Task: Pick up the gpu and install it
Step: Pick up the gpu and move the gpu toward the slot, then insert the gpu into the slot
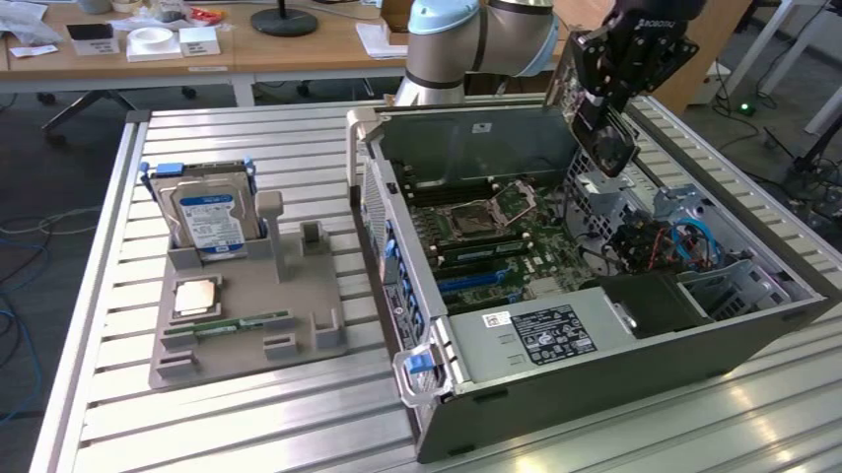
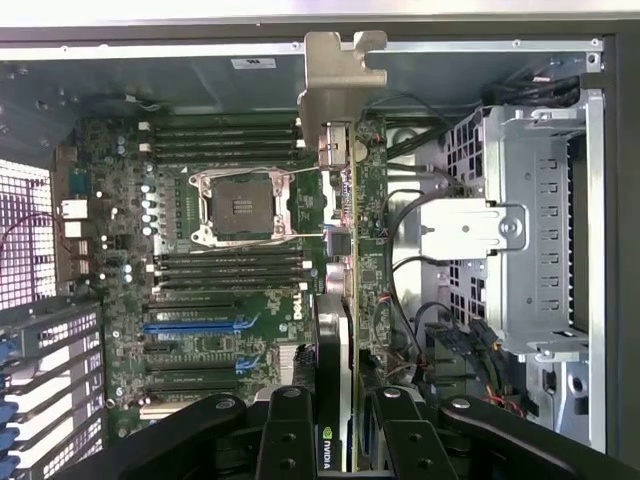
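Observation:
My gripper (image 1: 601, 123) hangs above the open computer case (image 1: 394, 246), over its far right part in the exterior view. It is shut on the gpu (image 1: 606, 150), a thin dark card that hangs below the fingers. In the wrist view the gpu (image 2: 347, 250) shows edge-on, with its silvery bracket (image 2: 338, 75) at the far end and the black fingers (image 2: 288, 435) clamped on either side of it. Below the card lies the motherboard (image 2: 200, 300) with a blue slot (image 2: 195, 325) and an open CPU socket (image 2: 240, 205). The card is held clear of the board.
A silver drive cage (image 2: 530, 220) and loose cables (image 1: 658, 241) fill the case beside the card. On the exterior view's left, a grey fixture (image 1: 296, 315) holds a hard drive (image 1: 211, 217), a CPU chip (image 1: 195, 296) and a green memory stick (image 1: 244, 323). Desks stand behind.

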Controlling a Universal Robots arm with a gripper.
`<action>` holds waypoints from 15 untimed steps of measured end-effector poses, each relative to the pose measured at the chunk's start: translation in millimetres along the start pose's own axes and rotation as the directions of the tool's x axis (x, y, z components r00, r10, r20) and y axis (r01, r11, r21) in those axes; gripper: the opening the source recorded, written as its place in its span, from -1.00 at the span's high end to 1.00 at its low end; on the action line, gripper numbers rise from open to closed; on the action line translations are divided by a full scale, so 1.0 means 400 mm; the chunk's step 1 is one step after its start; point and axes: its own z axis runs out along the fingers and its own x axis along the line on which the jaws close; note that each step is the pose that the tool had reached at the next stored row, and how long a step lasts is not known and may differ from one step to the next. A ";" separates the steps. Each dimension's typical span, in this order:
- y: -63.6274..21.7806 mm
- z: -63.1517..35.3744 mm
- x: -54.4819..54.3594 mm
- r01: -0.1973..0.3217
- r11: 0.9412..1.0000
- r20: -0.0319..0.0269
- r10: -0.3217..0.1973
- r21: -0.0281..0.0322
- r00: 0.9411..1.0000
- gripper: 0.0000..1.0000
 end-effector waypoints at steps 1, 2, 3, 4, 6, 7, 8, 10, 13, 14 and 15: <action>0.000 0.004 0.000 0.000 1.000 0.000 0.000 0.000 1.000 0.47; 0.000 0.006 0.000 0.000 1.000 0.000 0.000 0.000 1.000 0.47; 0.000 0.006 0.000 0.000 1.000 0.000 0.000 0.000 1.000 0.47; 0.000 0.006 0.000 0.000 1.000 0.000 0.000 0.000 1.000 0.47; 0.000 0.006 0.000 0.000 1.000 0.000 0.000 0.000 1.000 0.47; 0.000 0.006 0.000 0.000 1.000 0.000 0.000 0.000 1.000 0.47; 0.000 0.006 0.000 0.000 1.000 0.000 0.000 0.000 1.000 0.47; 0.000 0.006 0.000 0.000 1.000 0.000 0.000 0.000 1.000 0.47; 0.000 0.006 0.000 0.000 1.000 0.000 0.000 0.000 1.000 0.47; 0.000 0.006 0.000 0.000 1.000 0.000 0.000 0.000 1.000 0.47; 0.000 0.006 0.000 0.000 1.000 0.000 0.000 0.000 1.000 0.47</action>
